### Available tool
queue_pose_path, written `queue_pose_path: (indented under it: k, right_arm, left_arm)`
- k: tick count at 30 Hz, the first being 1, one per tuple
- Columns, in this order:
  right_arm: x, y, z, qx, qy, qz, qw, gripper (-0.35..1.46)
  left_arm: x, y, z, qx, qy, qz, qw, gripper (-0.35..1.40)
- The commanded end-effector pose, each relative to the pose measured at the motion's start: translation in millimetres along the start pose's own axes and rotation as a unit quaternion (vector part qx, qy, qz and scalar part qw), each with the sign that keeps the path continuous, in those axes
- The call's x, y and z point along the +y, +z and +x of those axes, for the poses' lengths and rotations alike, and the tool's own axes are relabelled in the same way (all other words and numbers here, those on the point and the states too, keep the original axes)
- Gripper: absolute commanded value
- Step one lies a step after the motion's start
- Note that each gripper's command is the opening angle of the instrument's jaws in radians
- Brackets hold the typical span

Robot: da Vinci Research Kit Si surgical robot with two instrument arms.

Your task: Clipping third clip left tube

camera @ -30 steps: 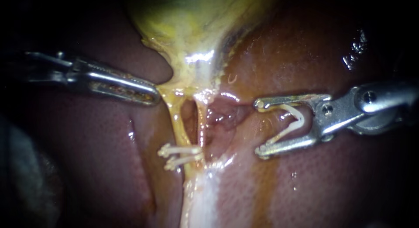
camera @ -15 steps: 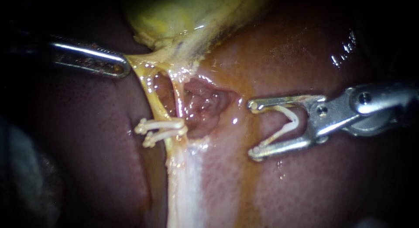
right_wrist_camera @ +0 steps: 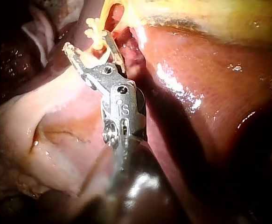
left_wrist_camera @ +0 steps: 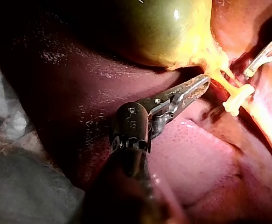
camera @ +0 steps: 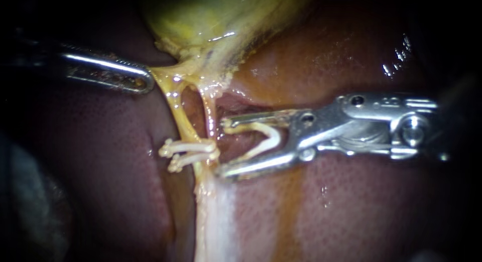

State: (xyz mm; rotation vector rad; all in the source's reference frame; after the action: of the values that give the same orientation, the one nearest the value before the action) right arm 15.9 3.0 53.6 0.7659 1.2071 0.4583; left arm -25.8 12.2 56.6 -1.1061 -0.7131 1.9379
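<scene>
right instrument [camera: 222,147] claw wide, holding open clip [camera: 265,137], tips beside nearer tube [camera: 208,111]; left instrument [camera: 146,82] claw grips gallbladder [camera: 201,21] fringe, shaft lost in dark.

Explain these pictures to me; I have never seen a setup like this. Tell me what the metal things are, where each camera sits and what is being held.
This is a surgical robot working on a pig's liver and greenish gallbladder. The metal things are its two instruments: thin shafts ending in small jaws. One picture comes from the endoscope, close over the tissue. The other two come from cameras on each instrument's arm, looking along its shaft. The left instrument grips yellow tissue just under the gallbladder and holds it taut. The right instrument has its jaws wide apart and carries an open white clip, with the jaw tips right beside two thin yellow tubes. Two closed clips already sit on the tubes.
</scene>
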Motion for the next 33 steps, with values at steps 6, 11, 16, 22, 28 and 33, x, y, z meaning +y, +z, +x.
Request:
queue_pose_path:
  k: [6, 11, 16, 22, 28, 33]
  right_arm:
    - [1.5, 1.2, 0.3, 0.012, 0.023, 0.006, 0.9996, 0.47]
    - [3.3, 1.1, -0.1, 0.013, 0.034, 0.003, 0.9993, 0.46]
    - [4.8, 1.1, -1.2, 0.012, 0.047, 0.002, 0.9988, 0.46]
    - [5.8, 1.7, -2.6, 0.011, 0.054, 0.000, 0.9985, 0.46]
    - [6.7, 3.3, -2.7, 0.022, 0.059, -0.001, 0.9980, 0.46]
    - [7.1, 4.8, -2.2, 0.041, 0.071, 0.011, 0.9966, 0.46]
  left_arm:
    - [0.2, 0.2, 0.0, -0.001, 0.000, -0.001, 1.0000, -0.35]
    - [0.4, 0.3, 0.0, -0.001, 0.002, -0.003, 1.0000, -0.35]
    - [0.5, 0.4, 0.0, -0.002, 0.002, -0.004, 1.0000, -0.35]
    - [0.6, 0.4, 0.0, -0.002, 0.002, -0.003, 1.0000, -0.35]
    - [0.6, 0.4, 0.0, -0.002, 0.002, -0.003, 1.0000, -0.35]
    - [0.6, 0.4, 0.0, -0.002, 0.002, -0.003, 1.0000, -0.35]
